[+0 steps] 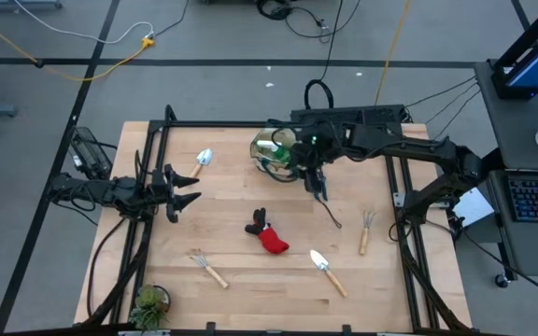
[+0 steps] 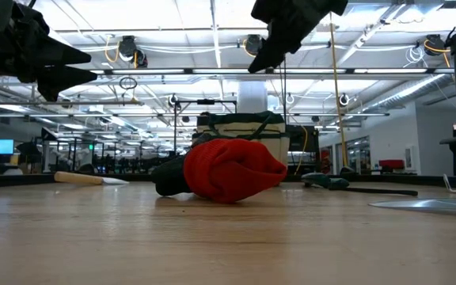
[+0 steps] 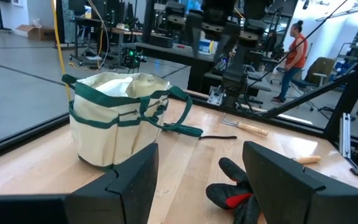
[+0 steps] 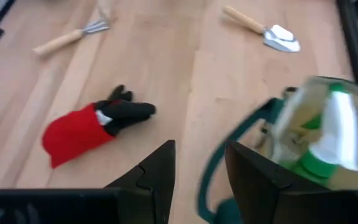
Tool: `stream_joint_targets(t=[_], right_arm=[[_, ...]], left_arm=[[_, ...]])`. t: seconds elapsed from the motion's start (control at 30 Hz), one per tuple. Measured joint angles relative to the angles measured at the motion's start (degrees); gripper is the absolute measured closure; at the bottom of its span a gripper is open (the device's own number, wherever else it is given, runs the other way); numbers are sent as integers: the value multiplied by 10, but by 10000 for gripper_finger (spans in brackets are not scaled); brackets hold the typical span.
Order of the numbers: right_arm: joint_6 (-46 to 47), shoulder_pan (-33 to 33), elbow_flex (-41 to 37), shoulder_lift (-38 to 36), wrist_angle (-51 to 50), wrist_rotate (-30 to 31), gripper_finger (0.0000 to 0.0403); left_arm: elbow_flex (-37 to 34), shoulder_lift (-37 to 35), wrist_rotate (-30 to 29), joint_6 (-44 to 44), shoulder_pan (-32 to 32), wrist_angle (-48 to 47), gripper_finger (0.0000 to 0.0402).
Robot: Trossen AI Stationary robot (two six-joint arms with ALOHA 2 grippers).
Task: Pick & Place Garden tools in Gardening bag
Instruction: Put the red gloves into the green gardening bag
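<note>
Two trowels (image 1: 202, 160) (image 1: 327, 271), handles angled diagonally

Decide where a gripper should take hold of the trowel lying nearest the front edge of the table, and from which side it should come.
Grip the trowel by its wooden handle, coming straight down from above. It lies flat on the table, clear of other tools, and the straight, narrow handle suits two fingers closing across it better than the broad blade.

High view: overhead, whole table (image 1: 250, 280). Low view: tabletop level, close behind the glove (image 2: 232, 168). Left wrist view: level toward the bag (image 3: 114, 118). Right wrist view: downward. All share glove and bag.
</note>
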Motion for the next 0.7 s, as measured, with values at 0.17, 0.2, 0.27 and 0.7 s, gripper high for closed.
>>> stream_joint_targets(t=[0.17, 0.2, 0.27, 0.7], right_arm=[[58, 26, 0, 1, 2, 3, 271], [73, 34, 0, 4, 7, 2, 271], [108, 54, 0, 7, 13, 4, 271], [294, 189, 0, 68, 56, 126, 270]], left_arm=[[0, 0, 0, -2, 0, 0, 160], [0, 0, 0, -2, 0, 0, 160], [0, 0, 0, -2, 0, 0, 160], [0, 0, 0, -3, 0, -1, 160]])
